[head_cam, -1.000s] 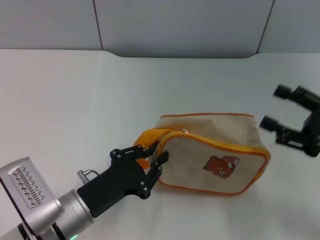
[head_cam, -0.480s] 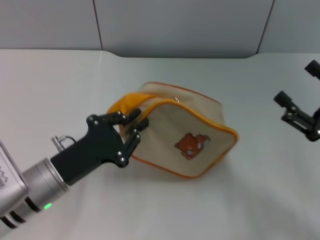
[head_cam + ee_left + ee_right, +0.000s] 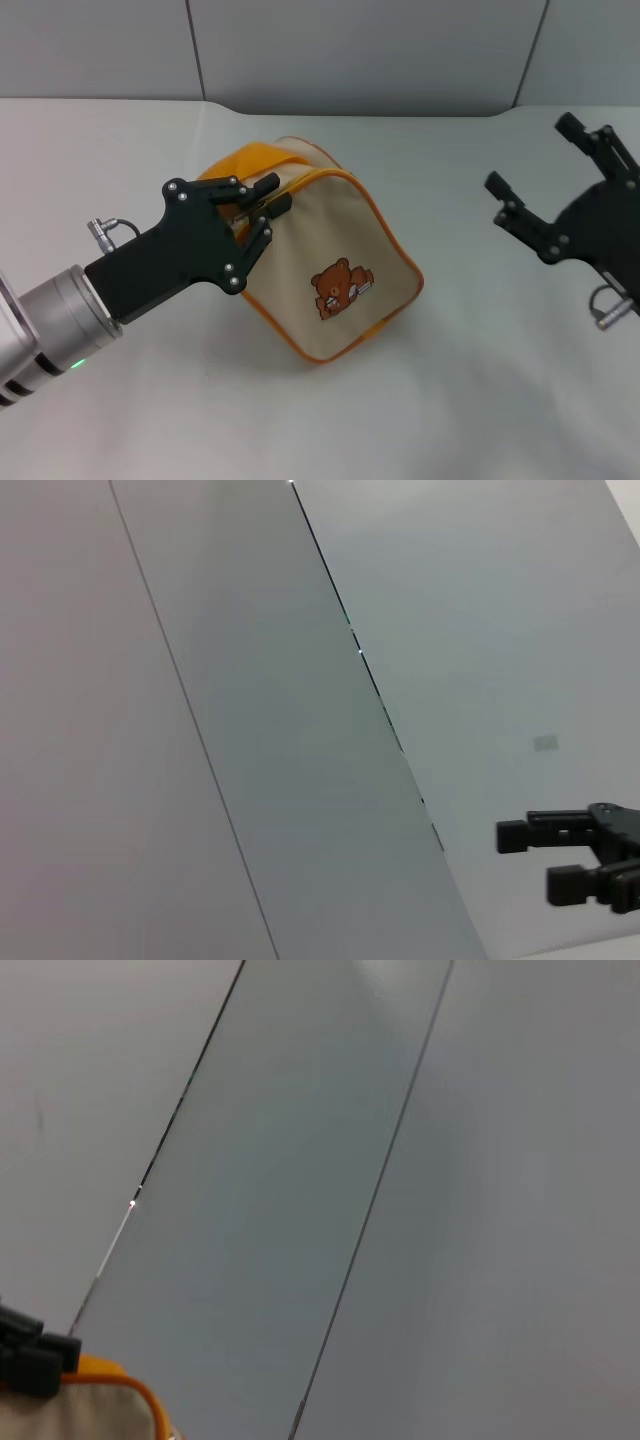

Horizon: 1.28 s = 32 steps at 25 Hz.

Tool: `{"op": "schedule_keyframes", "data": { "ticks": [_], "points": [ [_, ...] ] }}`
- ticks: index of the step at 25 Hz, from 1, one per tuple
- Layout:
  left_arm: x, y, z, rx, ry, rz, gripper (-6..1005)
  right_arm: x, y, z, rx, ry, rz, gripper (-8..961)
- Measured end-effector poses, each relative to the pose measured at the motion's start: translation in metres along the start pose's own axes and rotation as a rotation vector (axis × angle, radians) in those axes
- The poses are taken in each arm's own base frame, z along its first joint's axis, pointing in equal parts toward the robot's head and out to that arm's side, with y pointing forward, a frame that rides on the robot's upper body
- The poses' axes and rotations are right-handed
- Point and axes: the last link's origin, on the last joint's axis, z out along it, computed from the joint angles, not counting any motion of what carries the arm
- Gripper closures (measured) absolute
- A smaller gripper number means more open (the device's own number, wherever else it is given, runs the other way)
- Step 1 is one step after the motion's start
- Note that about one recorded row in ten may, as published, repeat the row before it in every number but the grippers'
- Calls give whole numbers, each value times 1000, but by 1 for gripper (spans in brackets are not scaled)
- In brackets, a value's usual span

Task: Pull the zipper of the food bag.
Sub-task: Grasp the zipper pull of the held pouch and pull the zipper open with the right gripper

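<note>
The beige food bag (image 3: 330, 235) with a brown bear patch (image 3: 343, 288) lies tilted in the middle of the white table, and its corner shows in the right wrist view (image 3: 95, 1415). My left gripper (image 3: 262, 203) is shut on the bag's left end, where the orange strap handle (image 3: 250, 160) meets the orange-yellow zipper band (image 3: 377, 218). The silver pull tab is hidden. My right gripper (image 3: 537, 158) is open and empty to the right of the bag, apart from it, and it shows in the left wrist view (image 3: 545, 860).
The white table (image 3: 470, 400) runs back to a grey panelled wall (image 3: 360, 50). The left arm's silver wrist (image 3: 55, 315) reaches in from the front left. Bare table lies in front of the bag and between it and the right gripper.
My left gripper has moved up and left with the bag's end in it, turning the bag so its front faces the right front. My right gripper has come nearer and turned.
</note>
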Motion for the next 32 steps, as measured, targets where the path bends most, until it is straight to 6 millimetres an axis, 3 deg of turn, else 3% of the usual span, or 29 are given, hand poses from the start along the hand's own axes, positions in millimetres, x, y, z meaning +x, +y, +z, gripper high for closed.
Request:
{"op": "schedule_keyframes", "data": {
  "ticks": [7,16,27,32],
  "points": [
    [-1,-1,0,2,-9,3,866,13,15,25,-38,80,-147,110],
    [-1,-1,0,3,-10,1,871,18,40,32,-145,97,-331,110],
    [-1,1,4,-6,-8,-5,887,13,52,42,-241,47,-355,111],
    [-1,1,4,-7,-8,-4,952,12,55,48,-257,38,-347,111]
  ]
}}
